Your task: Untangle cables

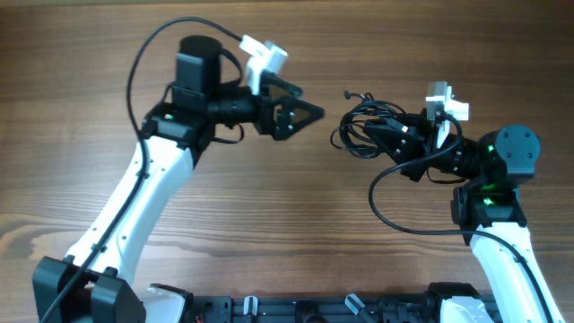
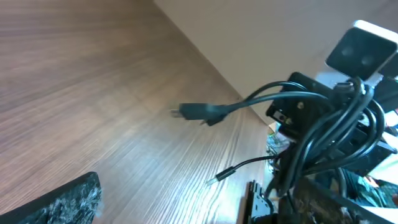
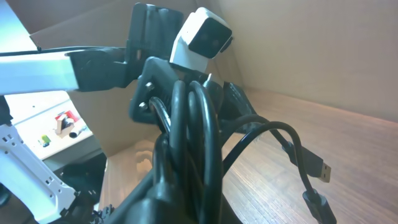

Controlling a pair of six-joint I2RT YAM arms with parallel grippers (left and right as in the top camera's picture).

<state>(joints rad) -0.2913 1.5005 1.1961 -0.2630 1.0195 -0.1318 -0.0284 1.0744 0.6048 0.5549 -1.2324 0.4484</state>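
left gripper [image 1: 303, 113]: jaws wide, holding nothing, upper middle of the overhead view, aimed at the knot | right gripper [image 1: 384, 135]: clamped down on the cables [image 1: 359, 121] | cables: one tangled clump just right of center, near the left gripper but not touching it, plug end [image 1: 350, 93] poking out its upper left

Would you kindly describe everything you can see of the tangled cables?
The cables form one tangled bundle of thin, glossy black cords looped over each other, right of centre in the overhead view. Loose ends stick out with small plugs, one a metallic USB-type plug. The right gripper is shut on the bundle; the open left gripper faces it without touching.
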